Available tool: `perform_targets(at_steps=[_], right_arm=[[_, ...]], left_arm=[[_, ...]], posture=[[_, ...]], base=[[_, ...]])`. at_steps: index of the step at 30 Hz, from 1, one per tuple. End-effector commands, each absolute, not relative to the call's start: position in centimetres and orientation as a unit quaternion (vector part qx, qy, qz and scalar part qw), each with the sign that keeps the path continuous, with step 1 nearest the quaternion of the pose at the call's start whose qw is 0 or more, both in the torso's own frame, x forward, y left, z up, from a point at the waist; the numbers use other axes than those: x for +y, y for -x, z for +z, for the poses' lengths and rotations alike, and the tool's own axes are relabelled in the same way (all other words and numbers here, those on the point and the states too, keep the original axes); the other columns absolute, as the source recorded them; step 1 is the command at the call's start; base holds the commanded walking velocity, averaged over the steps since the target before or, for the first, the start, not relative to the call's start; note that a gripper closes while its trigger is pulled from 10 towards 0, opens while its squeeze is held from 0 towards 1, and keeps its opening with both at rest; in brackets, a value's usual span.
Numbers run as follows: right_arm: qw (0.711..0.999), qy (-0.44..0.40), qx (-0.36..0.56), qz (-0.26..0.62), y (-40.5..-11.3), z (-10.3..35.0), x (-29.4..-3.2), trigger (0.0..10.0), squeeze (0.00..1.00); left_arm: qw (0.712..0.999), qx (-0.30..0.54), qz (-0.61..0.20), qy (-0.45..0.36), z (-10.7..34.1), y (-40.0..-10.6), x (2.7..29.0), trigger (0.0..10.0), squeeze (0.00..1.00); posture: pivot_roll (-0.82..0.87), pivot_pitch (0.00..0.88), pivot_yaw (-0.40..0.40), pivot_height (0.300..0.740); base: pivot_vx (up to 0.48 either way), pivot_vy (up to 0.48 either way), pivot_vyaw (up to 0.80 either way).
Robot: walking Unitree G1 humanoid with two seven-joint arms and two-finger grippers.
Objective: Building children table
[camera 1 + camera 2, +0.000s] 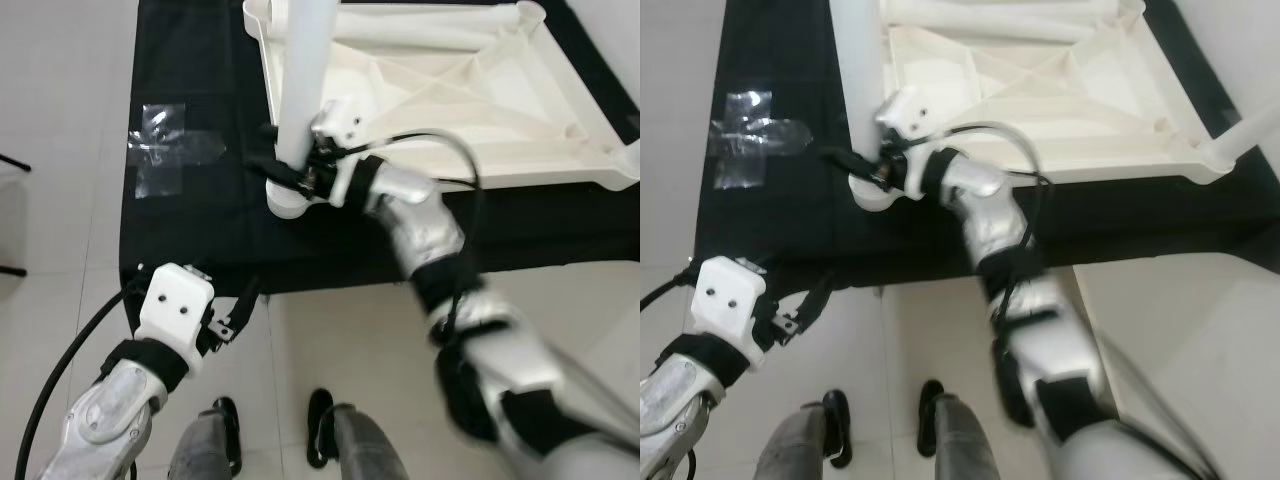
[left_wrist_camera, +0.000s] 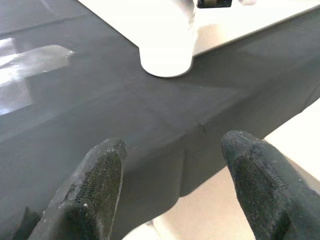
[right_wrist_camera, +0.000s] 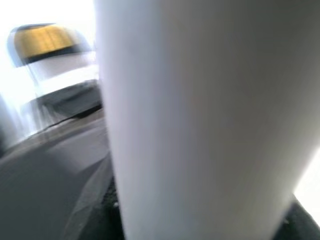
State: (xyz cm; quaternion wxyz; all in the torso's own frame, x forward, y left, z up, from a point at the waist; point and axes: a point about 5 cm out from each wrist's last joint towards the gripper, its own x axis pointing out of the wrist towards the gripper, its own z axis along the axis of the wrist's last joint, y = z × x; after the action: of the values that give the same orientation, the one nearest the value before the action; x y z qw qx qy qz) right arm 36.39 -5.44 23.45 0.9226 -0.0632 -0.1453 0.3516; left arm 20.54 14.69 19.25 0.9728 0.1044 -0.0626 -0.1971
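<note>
Gripping the upright table leg (image 1: 300, 90), right gripper (image 1: 290, 175); left fingers (image 2: 95, 185) spread above black mat (image 2: 100, 115).

Home-like room: pale tiled floor (image 1: 60, 100), black mat (image 1: 200, 230).

Head stereo downward; wrists close-up.

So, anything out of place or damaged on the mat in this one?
Only the clear tape stuck in a crumpled patch on the black mat, well left of the parts. The white tabletop lies underside up for assembly, and the right hand holds a white table leg upright at its corner.
</note>
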Motion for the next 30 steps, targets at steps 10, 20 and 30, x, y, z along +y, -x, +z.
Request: perform_targets(at_steps=[10,20,30], right_arm=[[0.942,0.073,-0.014,0.328,-34.8,17.3,-4.0,0.0,0.0],[0.919,0.038,-0.089,0.382,-34.8,21.2,-4.4,10.0,1.0],[0.781,0.118,-0.133,0.599,-35.3,24.9,-5.6,10.0,0.0]], left_arm=[[0.97,-0.062,-0.208,-0.109,19.1,-20.9,14.5,10.0,0.0],[0.969,-0.061,-0.214,-0.108,19.0,-21.1,14.2,10.0,0.0],[0.97,-0.068,-0.21,-0.104,19.0,-21.2,13.8,10.0,0.0]], posture=[[0.16,0.341,-0.137,0.74],[0.14,0.338,-0.127,0.74],[0.17,0.328,-0.156,0.74]], base=[[0.0,0.0,0.0],[0.0,0.0,0.0],[0.0,0.0,0.0]])
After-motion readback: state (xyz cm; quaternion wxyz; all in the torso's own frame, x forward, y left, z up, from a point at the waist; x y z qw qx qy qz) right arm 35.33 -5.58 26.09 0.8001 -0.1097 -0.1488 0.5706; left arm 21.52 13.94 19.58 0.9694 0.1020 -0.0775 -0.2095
